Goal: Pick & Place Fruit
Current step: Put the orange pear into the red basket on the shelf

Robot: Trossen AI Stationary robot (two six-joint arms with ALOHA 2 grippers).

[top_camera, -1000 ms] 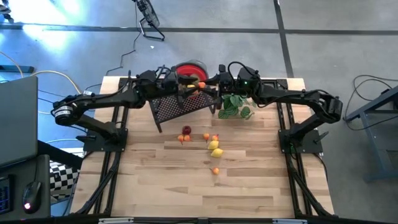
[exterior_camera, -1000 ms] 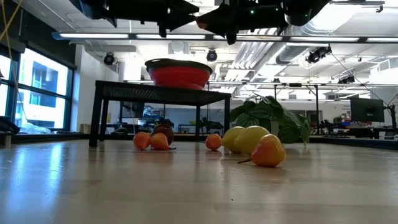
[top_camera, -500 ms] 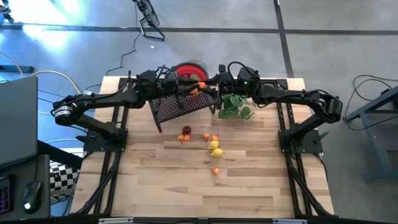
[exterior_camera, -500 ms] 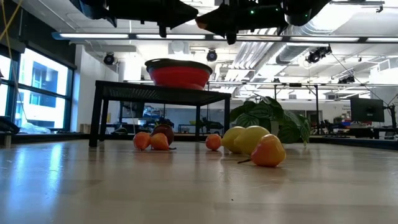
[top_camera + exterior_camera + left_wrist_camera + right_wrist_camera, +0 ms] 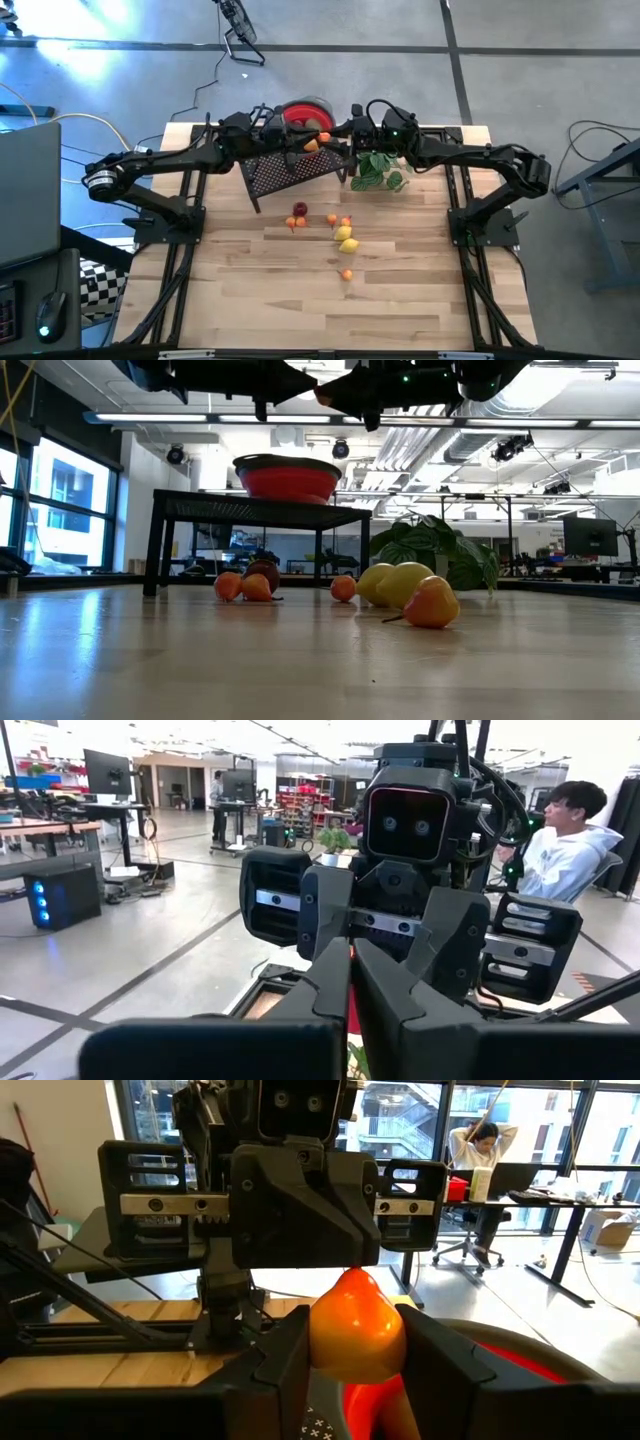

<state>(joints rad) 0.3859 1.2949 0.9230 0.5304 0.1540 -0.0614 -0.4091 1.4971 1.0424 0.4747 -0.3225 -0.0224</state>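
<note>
Fruit [image 5: 357,1323] gripped by right gripper [image 5: 352,1355] over red bowl [image 5: 303,110]. Left gripper [image 5: 351,982] clenched (pinching the fruit's tip).

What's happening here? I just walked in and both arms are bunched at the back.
The right gripper holds an orange fruit above the red bowl on the black mesh stand. The left gripper faces it, jaws shut on the fruit's tip. More fruit lies on the wooden table.
</note>
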